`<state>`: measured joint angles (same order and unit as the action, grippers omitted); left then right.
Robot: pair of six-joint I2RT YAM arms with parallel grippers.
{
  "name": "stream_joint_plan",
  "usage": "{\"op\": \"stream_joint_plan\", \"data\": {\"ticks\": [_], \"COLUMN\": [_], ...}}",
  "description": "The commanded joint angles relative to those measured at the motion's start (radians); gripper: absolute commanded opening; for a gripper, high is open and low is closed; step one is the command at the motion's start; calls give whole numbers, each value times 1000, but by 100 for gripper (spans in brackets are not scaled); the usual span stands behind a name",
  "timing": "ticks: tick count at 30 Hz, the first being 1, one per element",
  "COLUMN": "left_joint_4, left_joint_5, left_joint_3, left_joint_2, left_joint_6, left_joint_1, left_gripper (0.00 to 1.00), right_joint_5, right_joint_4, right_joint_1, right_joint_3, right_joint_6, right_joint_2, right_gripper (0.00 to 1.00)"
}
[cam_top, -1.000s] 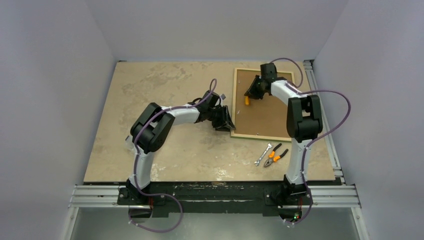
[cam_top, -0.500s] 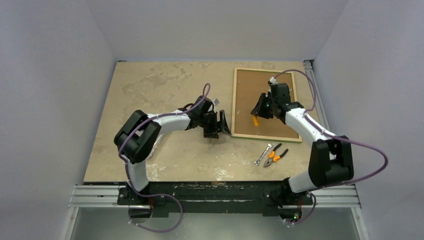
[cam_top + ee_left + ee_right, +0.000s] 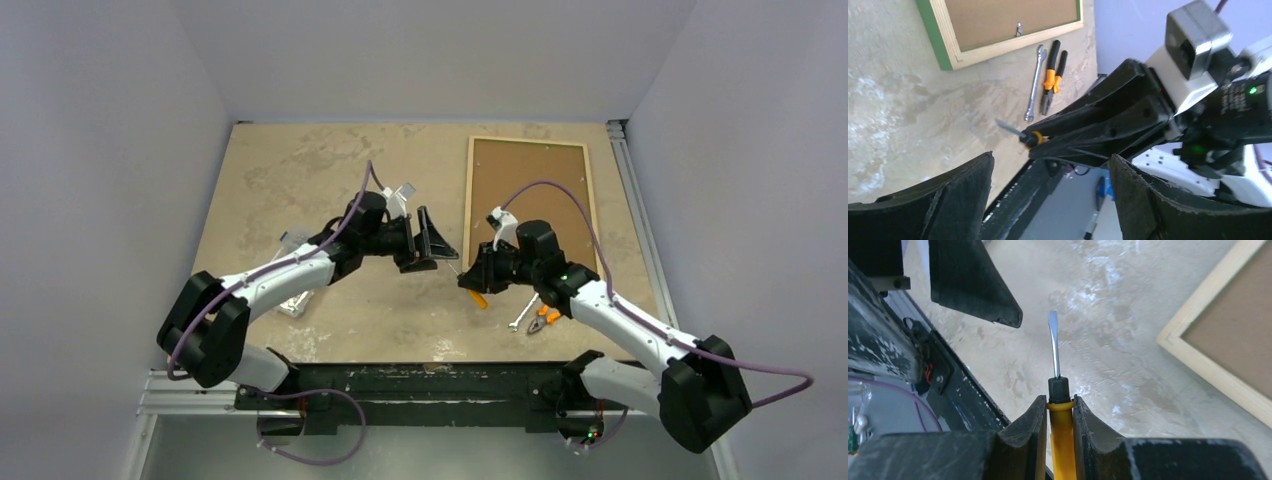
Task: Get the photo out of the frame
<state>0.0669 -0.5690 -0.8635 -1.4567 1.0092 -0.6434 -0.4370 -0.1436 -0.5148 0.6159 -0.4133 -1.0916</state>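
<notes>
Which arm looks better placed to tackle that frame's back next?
Probably right: the right fingers clamp the screwdriver, and the frame lies on that side of the table. The left fingers are open, empty.

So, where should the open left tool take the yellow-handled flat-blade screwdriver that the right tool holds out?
Probably by the bare steel shaft of the yellow-handled flat-blade screwdriver, just ahead of its black collar, coming from the blade end. The right tool clamps the handle behind the collar, so only the shaft stands free in front, pointing roughly toward the left tool.
</notes>
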Motion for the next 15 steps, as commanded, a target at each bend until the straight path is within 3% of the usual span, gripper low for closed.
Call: {"op": "stream_joint_plan", "data": {"ticks": [1, 5, 11, 13, 15], "left_joint_4": [64, 78, 21, 96, 252], "left_joint_5": [-42, -3, 42, 21, 4], "left_joint_3": [74, 131, 100, 94, 134], "left_joint_2": [35, 60, 58, 15, -14], "left_joint_6": [195, 278, 307, 337, 399], "left_joint_1": [8, 9, 9, 8, 8], "left_gripper": [83, 81, 79, 69, 51], "right_joint_5": [-29, 29, 90, 97, 113], "right_joint_4": [199, 331, 378, 385, 388], "right_joint_1": [-68, -120, -183, -197, -213], "right_joint_3": [-55, -106, -106, -100, -95], "right_joint_6": [-55, -133, -156, -152, -147], "right_joint_2": [36, 78, 63, 45, 34], "right_gripper": [0, 0, 0, 0, 0]}}
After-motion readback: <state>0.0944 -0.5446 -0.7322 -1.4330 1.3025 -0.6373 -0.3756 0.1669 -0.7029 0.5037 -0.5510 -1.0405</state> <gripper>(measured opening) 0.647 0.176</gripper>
